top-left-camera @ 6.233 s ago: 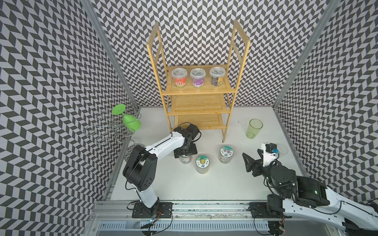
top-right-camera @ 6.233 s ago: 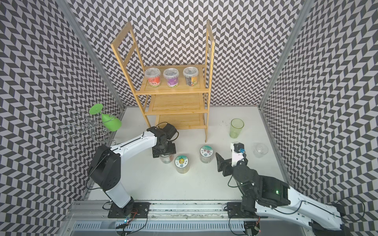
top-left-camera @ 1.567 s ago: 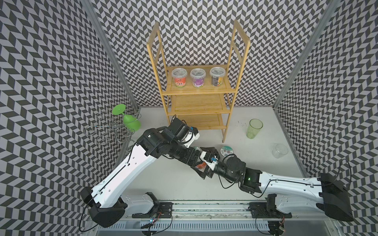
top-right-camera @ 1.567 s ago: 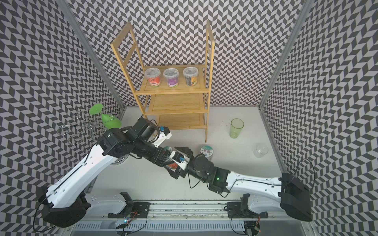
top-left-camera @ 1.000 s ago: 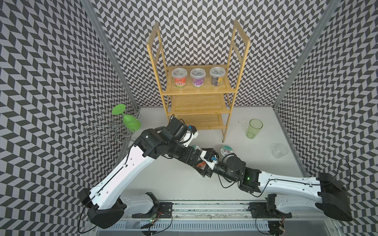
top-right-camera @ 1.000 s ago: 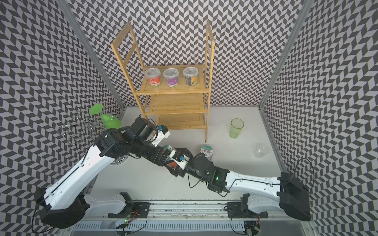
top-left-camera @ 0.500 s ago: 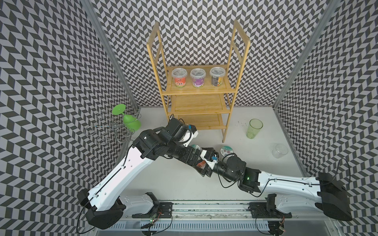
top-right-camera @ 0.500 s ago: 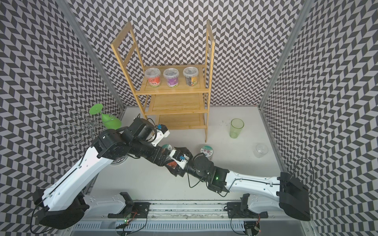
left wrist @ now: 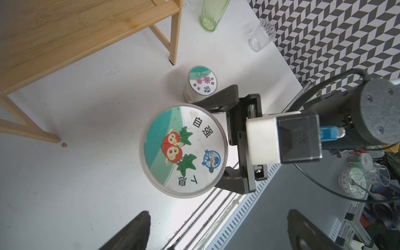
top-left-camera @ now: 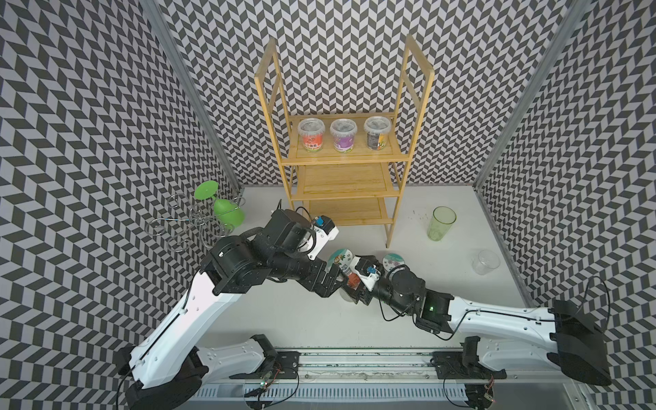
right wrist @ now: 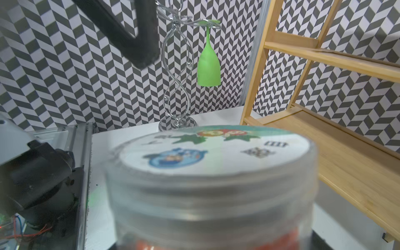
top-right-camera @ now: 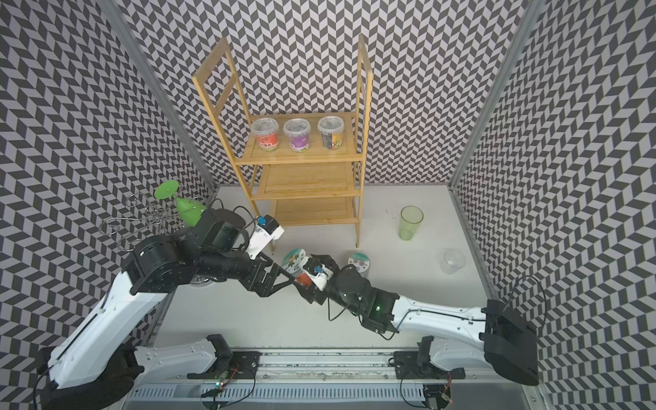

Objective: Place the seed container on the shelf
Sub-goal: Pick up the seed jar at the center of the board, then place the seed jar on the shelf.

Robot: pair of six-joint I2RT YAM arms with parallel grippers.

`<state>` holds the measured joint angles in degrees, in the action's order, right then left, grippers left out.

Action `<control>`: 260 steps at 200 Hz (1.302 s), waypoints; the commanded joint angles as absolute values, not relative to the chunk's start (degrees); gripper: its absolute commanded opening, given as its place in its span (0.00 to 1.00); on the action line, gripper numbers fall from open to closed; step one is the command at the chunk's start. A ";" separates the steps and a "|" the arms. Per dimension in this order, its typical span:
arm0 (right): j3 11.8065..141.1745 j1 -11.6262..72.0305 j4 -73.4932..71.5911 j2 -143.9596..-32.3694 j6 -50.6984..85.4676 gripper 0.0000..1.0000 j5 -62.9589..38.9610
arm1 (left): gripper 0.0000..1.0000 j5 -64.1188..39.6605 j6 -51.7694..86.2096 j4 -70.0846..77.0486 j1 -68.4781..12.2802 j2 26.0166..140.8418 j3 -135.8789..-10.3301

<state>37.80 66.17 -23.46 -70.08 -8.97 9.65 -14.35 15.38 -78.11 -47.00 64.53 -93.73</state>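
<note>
The seed container, a clear jar with a radish-picture lid and a red label, is gripped mid-table by my right gripper. Its dark fingers press both sides of the jar. In both top views the jar leans a little. My left gripper hangs just above the lid, open wide and holding nothing; it also shows in a top view. The bamboo shelf stands at the back, with three tubs on one board. The lower middle of the right wrist view is filled by the jar's lid and upper part.
A second jar with a flower lid stands just right of the grippers, near the shelf's front leg. A green tumbler and a clear cup stand at the right. A chrome wire stand with a green glass is at the left wall.
Six seconds ago the right arm sat at the front right and the left gripper was down on a jar. Over the last second the left arm edged back slightly; the grip is unchanged.
</note>
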 commanded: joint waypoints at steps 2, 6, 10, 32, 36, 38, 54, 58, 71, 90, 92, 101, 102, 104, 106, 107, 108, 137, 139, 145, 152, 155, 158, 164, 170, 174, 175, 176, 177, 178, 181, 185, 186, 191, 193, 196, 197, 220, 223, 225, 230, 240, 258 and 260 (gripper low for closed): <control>37.44 65.96 -26.33 -68.03 -8.26 0.60 10.62 | 1.00 -12.38 14.67 -77.61 -46.73 63.40 -94.63; 37.44 65.94 -26.24 -67.91 -8.27 0.60 10.66 | 0.99 -11.63 14.83 -77.61 -46.65 63.29 -94.86; 37.44 65.96 -26.18 -67.71 -8.26 0.60 10.65 | 0.99 -10.58 15.13 -77.63 -46.59 63.22 -95.14; 37.54 65.96 -25.93 -66.67 -8.04 0.60 10.97 | 1.00 -4.53 15.85 -77.61 -44.98 62.71 -97.53; 37.58 65.92 -25.96 -66.44 -7.93 0.60 11.04 | 0.99 -2.88 16.18 -77.66 -44.61 62.62 -98.06; 37.61 65.92 -25.96 -66.31 -7.92 0.60 11.07 | 0.99 -2.26 16.24 -77.62 -44.40 62.59 -98.28; 38.00 65.95 -26.17 -65.45 -7.58 0.60 11.38 | 1.00 3.84 16.93 -77.61 -42.57 62.54 -100.94; 38.09 65.95 -26.27 -65.24 -7.49 0.60 11.51 | 1.00 5.45 17.17 -77.44 -42.18 62.48 -101.47; 38.25 65.98 -27.30 -64.50 -7.16 0.60 12.08 | 0.99 9.53 17.68 -76.90 -40.74 62.16 -103.17; 38.83 65.97 -29.24 -63.76 -6.63 0.60 13.11 | 1.00 14.31 19.18 -74.08 -39.40 61.12 -103.91; 38.95 65.93 -29.46 -63.80 -6.56 0.60 13.21 | 1.00 14.74 19.41 -73.78 -39.32 60.96 -103.83; 39.56 65.92 -30.17 -63.71 -6.43 0.60 13.98 | 0.99 16.63 20.93 -72.63 -39.12 60.21 -103.38; 39.64 65.92 -30.20 -63.72 -6.42 0.60 14.06 | 0.99 16.71 21.06 -72.48 -39.11 59.96 -103.38; 39.75 65.92 -30.40 -63.72 -6.42 0.60 14.33 | 1.00 17.05 21.37 -72.15 -39.05 59.86 -103.08; 39.95 65.92 -30.54 -63.68 -6.42 0.60 14.41 | 1.00 17.25 21.49 -71.83 -39.03 59.57 -102.89; 40.02 65.92 -30.61 -63.70 -6.42 0.60 14.55 | 1.00 17.41 21.69 -71.64 -39.03 59.54 -102.73; 40.09 65.96 -30.73 -63.71 -6.42 0.60 14.70 | 1.00 17.58 21.87 -71.50 -39.02 59.48 -102.61; 42.59 65.96 -33.09 -64.13 -6.84 0.60 18.20 | 1.00 21.90 27.00 -68.04 -38.94 56.01 -98.93; 42.82 65.93 -33.26 -64.18 -6.92 0.60 18.55 | 1.00 22.17 27.18 -67.83 -39.00 55.77 -98.65; 43.34 65.93 -33.67 -64.39 -6.89 0.60 19.60 | 1.00 22.85 28.11 -67.24 -38.98 55.09 -97.88; 43.86 65.94 -34.36 -64.73 -7.01 0.60 20.61 | 0.99 23.37 28.58 -66.47 -38.91 54.33 -97.04; 44.07 65.98 -34.67 -64.88 -7.15 0.61 21.17 | 0.99 23.62 28.81 -66.34 -38.98 54.03 -96.77; 44.30 65.93 -35.02 -65.04 -7.20 0.61 21.71 | 0.99 23.94 29.02 -66.11 -38.97 53.83 -96.50; 44.67 65.84 -35.68 -65.42 -7.27 0.61 22.43 | 1.00 24.45 29.42 -65.72 -38.96 53.30 -95.99; 45.09 65.72 -36.21 -65.80 -7.66 0.61 22.61 | 0.99 24.65 29.57 -65.26 -38.89 52.87 -95.52; 45.37 65.65 -36.64 -66.18 -7.82 0.61 22.86 | 1.00 24.77 29.58 -64.95 -38.93 52.63 -95.31; 45.45 65.61 -36.78 -66.22 -7.82 0.61 22.94 | 1.00 24.86 29.64 -64.95 -38.93 52.55 -95.25; 45.53 65.59 -36.89 -66.33 -7.87 0.61 23.03 | 1.00 25.00 29.67 -64.95 -38.93 52.51 -95.22; 45.57 65.58 -37.03 -66.43 -7.89 0.61 23.12 | 1.00 25.07 29.78 -64.91 -38.93 52.45 -95.16; 45.64 65.57 -37.15 -66.53 -7.90 0.61 23.20 | 1.00 25.23 29.87 -64.93 -38.98 52.37 -95.13; 45.84 65.50 -37.51 -66.87 -7.99 0.61 23.47 | 1.00 25.49 30.19 -64.89 -38.95 52.22 -95.02; 46.15 65.50 -38.04 -67.19 -8.07 0.61 23.63 | 1.00 25.92 30.58 -64.83 -39.02 52.00 -94.88; 46.23 65.45 -38.14 -67.19 -8.08 0.61 23.64 | 1.00 26.01 30.67 -64.80 -39.02 51.93 -94.82; 46.63 65.40 -38.67 -67.81 -8.21 0.61 23.58 | 0.99 26.38 31.04 -64.49 -38.96 51.56 -94.60; 46.83 65.28 -38.89 -68.04 -8.25 0.61 23.56 | 1.00 26.50 31.18 -64.33 -38.94 51.41 -94.47; 47.15 65.22 -39.28 -68.33 -8.34 0.61 23.53 | 0.99 26.63 31.31 -64.14 -39.00 51.16 -94.24; 47.26 65.22 -39.42 -68.53 -8.34 0.61 23.59 | 0.99 26.72 31.39 -64.06 -38.97 51.07 -94.18; 49.87 65.05 -41.83 -72.02 -8.76 0.61 23.95 | 0.99 28.30 32.47 -62.63 -39.02 49.07 -92.62; 50.26 65.12 -42.25 -72.47 -8.84 0.61 23.91 | 1.00 28.43 32.63 -62.46 -38.98 48.85 -92.54; 50.53 65.08 -42.45 -72.76 -8.91 0.61 23.91 | 1.00 28.60 32.72 -62.42 -38.97 48.73 -92.52; 51.23 65.10 -43.17 -73.73 -9.08 0.61 23.91 | 1.00 28.94 32.90 -62.38 -39.00 48.46 -92.38; 52.63 64.99 -44.53 -75.65 -9.52 0.61 24.05 | 1.00 29.46 33.05 -62.23 -38.99 48.00 -92.12; 55.14 64.93 -47.51 -79.14 -10.82 0.60 24.42 | 1.00 30.96 33.83 -62.17 -39.02 47.06 -91.87; 55.34 64.88 -47.82 -79.55 -10.92 0.60 24.43 | 1.00 31.07 33.88 -62.06 -39.02 46.86 -91.79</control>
<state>51.29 65.14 -38.22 -76.38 -8.95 23.24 27.86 32.34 -64.25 -39.22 48.29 -92.42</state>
